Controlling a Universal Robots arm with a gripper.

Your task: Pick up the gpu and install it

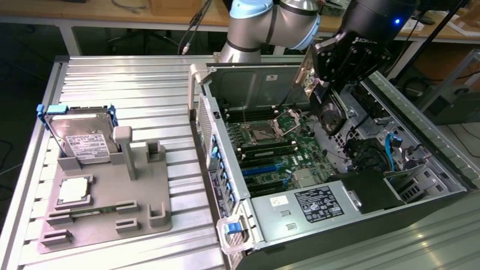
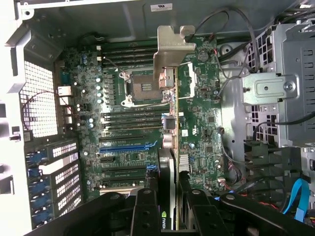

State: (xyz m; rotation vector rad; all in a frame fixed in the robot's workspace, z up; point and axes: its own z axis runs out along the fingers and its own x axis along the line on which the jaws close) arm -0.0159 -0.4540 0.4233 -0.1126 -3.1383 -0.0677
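Observation:
The gpu (image 1: 329, 109) is a dark card with a round fan face, hanging on edge over the open computer case (image 1: 225, 185). My gripper (image 1: 330, 84) is shut on it from above. In the wrist view the gpu (image 2: 168, 123) shows edge-on, its silver end bracket (image 2: 171, 49) farthest from the camera. The black fingers (image 2: 145, 209) clamp the card on both sides, and my gripper (image 2: 169, 209) sits at the card's near end. The card hovers above the green motherboard (image 2: 202, 128), apart from the slots, beside the blue slot (image 2: 128, 146).
A silver hard drive (image 1: 82, 138) stands in a grey fixture (image 1: 112, 225) at the exterior view's left, with a square chip (image 1: 75, 190) and a memory stick (image 1: 86, 211) in it. Inside the case are a power supply (image 1: 315, 205), drive cages (image 2: 290, 83) and loose cables (image 2: 295, 196).

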